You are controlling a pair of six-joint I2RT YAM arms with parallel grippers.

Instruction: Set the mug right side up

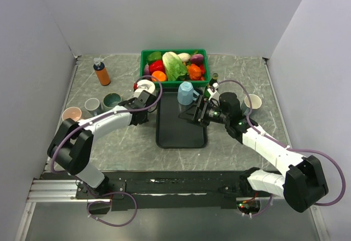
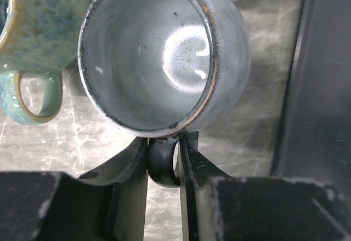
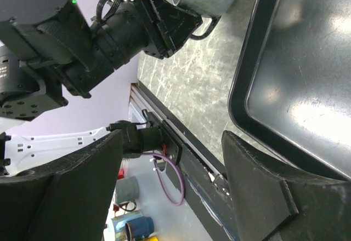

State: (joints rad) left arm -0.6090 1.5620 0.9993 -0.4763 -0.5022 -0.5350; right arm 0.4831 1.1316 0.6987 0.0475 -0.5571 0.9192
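Left of the tray [image 1: 181,137], grey mug [image 2: 164,55], handle [image 2: 162,167] clamped in left end effector [image 2: 163,156], right end effector [image 3: 173,142] apart over the tray.

Tray centre: we find the black tray [image 1: 181,134] bare in its near half, with free room between the arms.
Tray far end: the blue mug [image 1: 186,93] blocks it, close before the green basket [image 1: 173,51].
Left of tray: the left gripper [image 2: 163,145], clamped on the grey mug [image 2: 164,60], fills our path, and a teal mug [image 2: 33,27] sits just beside it.
Right of tray: the right gripper [image 1: 189,114] hangs over the tray's edge, jaws spread. A white cup [image 1: 253,102] stands behind its arm.
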